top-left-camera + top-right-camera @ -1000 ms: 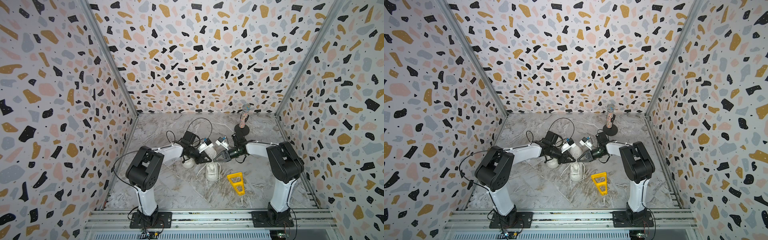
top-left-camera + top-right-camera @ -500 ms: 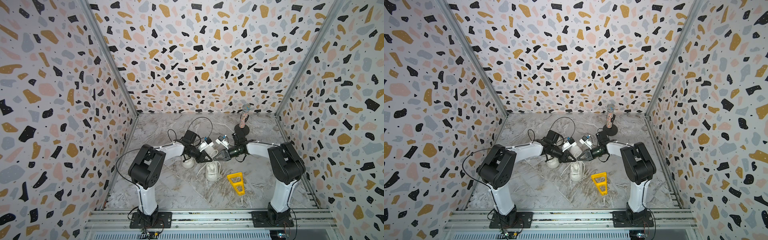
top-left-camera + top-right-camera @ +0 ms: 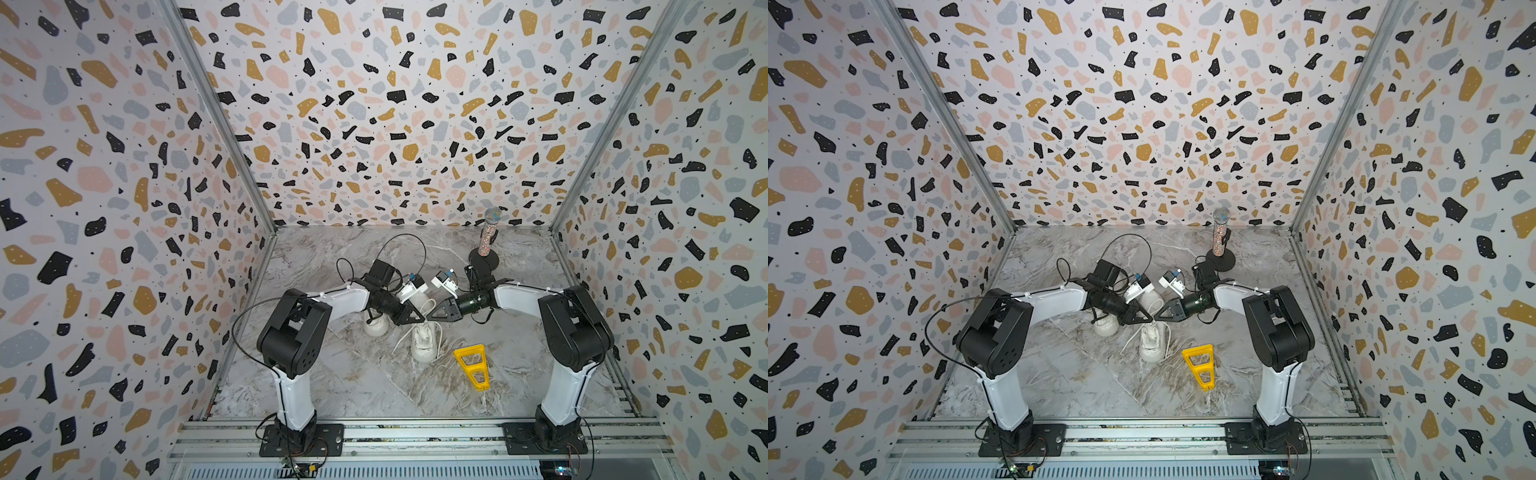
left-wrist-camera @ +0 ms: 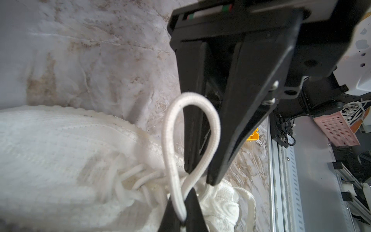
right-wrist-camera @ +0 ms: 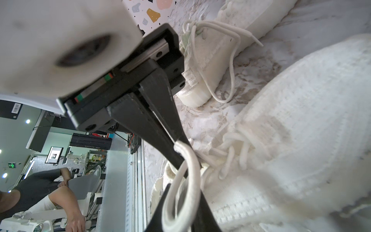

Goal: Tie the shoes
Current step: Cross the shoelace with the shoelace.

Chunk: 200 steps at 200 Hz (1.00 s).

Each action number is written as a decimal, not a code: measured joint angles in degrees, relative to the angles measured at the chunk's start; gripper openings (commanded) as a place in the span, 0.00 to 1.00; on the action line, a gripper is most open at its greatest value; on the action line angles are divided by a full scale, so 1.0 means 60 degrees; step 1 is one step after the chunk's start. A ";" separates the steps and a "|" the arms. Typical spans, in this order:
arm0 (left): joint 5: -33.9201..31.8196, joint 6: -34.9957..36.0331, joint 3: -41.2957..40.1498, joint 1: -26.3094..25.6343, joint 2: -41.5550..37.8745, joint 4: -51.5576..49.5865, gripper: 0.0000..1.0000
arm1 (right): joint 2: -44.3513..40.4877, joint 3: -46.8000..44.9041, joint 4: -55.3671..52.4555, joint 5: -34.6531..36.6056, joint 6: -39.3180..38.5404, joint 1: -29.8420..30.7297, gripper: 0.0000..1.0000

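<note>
Two white shoes lie mid-table. In both top views one shoe [image 3: 424,340] [image 3: 1152,343] shows whole and its pair [image 3: 376,325] [image 3: 1105,326] sits partly under the left arm. My left gripper [image 3: 421,319] [image 3: 1149,320] and right gripper [image 3: 430,316] [image 3: 1158,318] meet tip to tip above the whole shoe. In the left wrist view the left gripper [image 4: 181,209] is shut on the base of a white lace loop [image 4: 212,124] over the shoe [image 4: 60,150]. The right gripper [image 4: 200,177] [image 5: 183,190] has its fingers parted, with the loop's [image 5: 192,166] far end lying loosely between them.
A yellow triangular plastic piece [image 3: 471,365] lies just right of the whole shoe. A sparkly microphone on a black round stand [image 3: 487,237] stands at the back right. Loose laces [image 3: 401,338] trail beside the shoe. Patterned walls close three sides, and a metal rail [image 3: 415,432] runs along the front.
The left gripper has closed onto the lace loop. The right gripper's fingers have parted. Both tips have stayed together above the shoe.
</note>
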 measured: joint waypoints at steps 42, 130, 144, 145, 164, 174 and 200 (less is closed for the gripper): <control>-0.0255 0.0277 0.0000 -0.0036 -0.0138 -0.0229 0.00 | -0.0015 0.0004 -0.0055 0.0018 -0.0047 0.0000 0.26; -0.1071 0.0743 0.0175 -0.0255 -0.0342 -0.0678 0.00 | -0.0015 0.0004 -0.0175 -0.0484 -0.0069 0.0080 0.21; -0.1166 0.0787 0.0193 -0.0280 -0.0346 -0.0732 0.00 | -0.0015 0.0004 -0.0178 -0.0550 -0.0073 0.0095 0.21; -0.1169 0.0790 0.0193 -0.0280 -0.0346 -0.0732 0.00 | -0.0015 0.0004 -0.0178 -0.0554 -0.0073 0.0095 0.21; -0.1275 0.0929 0.0193 -0.0299 -0.0382 -0.0801 0.00 | -0.0015 0.0025 -0.0302 -0.0550 -0.0142 0.0098 0.21; -0.1326 0.1042 0.0193 -0.0313 -0.0433 -0.0856 0.00 | -0.0018 0.0069 -0.0459 -0.0484 -0.0233 0.0091 0.22; -0.1468 0.1475 0.0193 -0.0353 -0.0605 -0.0980 0.00 | -0.0215 0.0102 -0.0681 -0.0171 -0.0357 -0.0047 0.24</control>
